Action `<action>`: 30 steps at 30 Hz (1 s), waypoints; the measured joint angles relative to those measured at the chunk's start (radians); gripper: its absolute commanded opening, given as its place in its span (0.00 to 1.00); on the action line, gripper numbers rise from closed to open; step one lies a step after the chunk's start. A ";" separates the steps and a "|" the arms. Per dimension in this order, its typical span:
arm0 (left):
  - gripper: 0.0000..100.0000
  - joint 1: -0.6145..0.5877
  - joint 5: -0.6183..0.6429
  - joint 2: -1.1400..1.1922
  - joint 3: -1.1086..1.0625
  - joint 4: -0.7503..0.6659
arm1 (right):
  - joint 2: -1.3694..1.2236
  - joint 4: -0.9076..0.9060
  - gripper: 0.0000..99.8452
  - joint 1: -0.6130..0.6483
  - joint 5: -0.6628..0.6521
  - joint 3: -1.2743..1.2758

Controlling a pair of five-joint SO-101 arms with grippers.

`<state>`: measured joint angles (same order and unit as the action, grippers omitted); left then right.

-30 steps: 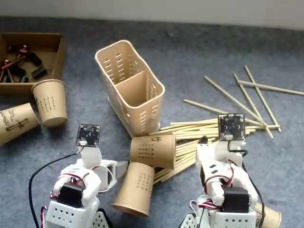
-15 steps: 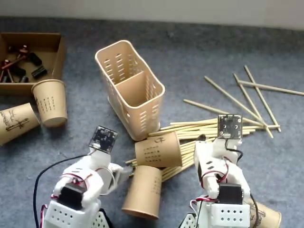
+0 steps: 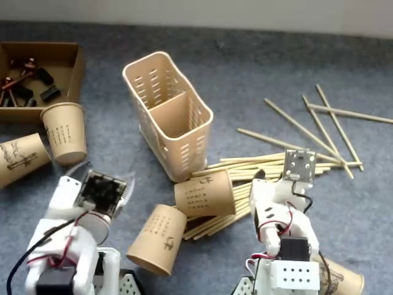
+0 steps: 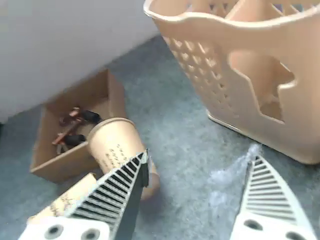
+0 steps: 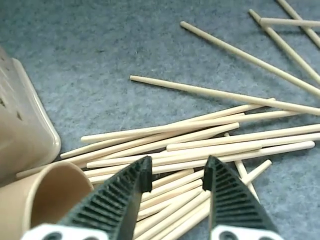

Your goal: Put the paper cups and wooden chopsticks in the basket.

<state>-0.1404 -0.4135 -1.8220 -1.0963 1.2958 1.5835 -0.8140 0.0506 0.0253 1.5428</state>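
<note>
The wooden chopsticks (image 5: 240,146) lie in a pile just under the right gripper (image 5: 177,167), running sideways across the gap of its half-open fingers (image 5: 122,197), which hold nothing.

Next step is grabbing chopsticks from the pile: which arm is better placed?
Right. The right arm's open jaws hang directly over the chopstick pile beside the lying cup. The left arm points toward the tipped cup by the box, away from the pile.
</note>
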 measured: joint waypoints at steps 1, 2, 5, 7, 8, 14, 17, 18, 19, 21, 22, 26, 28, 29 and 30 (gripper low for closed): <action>0.30 -0.017 0.000 0.000 0.031 -0.014 | 0.000 0.000 0.18 0.000 0.000 0.000; 0.30 -0.037 -0.002 0.000 0.055 -0.029 | 0.000 0.000 0.18 0.000 0.000 0.000; 0.30 -0.058 -0.002 0.084 0.141 -0.064 | 0.000 0.000 0.18 0.000 0.000 0.005; 0.30 -0.058 -0.002 0.176 0.207 -0.068 | 0.000 0.000 0.18 0.000 0.000 0.017; 0.30 -0.061 -0.002 0.230 0.241 -0.068 | 0.000 0.000 0.18 0.000 0.000 0.026; 0.23 -0.066 -0.002 0.539 0.462 -0.074 | 0.000 0.000 0.18 0.000 0.000 0.026; 0.18 -0.066 0.031 0.626 0.545 -0.074 | 0.000 0.000 0.18 0.000 0.000 0.026; 0.17 -0.064 0.057 0.657 0.571 -0.074 | 0.000 0.000 0.18 0.000 0.000 0.026; 0.17 -0.066 0.080 0.690 0.598 -0.074 | 0.000 0.000 0.18 0.000 0.000 0.026; 0.16 -0.066 0.117 0.761 0.655 -0.074 | 0.000 0.000 0.18 0.000 0.000 0.026; 0.16 -0.066 0.135 0.802 0.686 -0.074 | 0.000 0.000 0.18 0.000 0.000 0.026; 0.16 -0.066 0.204 0.979 0.818 -0.074 | 0.000 0.000 0.18 0.000 0.000 0.026; 0.16 -0.066 0.233 1.074 0.884 -0.074 | 0.000 0.000 0.18 0.000 0.000 0.026; 0.16 -0.066 0.241 1.122 0.911 -0.072 | 0.000 0.000 0.18 0.000 0.000 0.026; 0.16 -0.066 0.244 1.169 0.942 -0.066 | 0.000 0.000 0.18 0.000 0.000 0.026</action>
<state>-0.2064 -0.1695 -0.6529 -0.1542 1.2298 1.5835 -0.8140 0.0506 0.0253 1.5689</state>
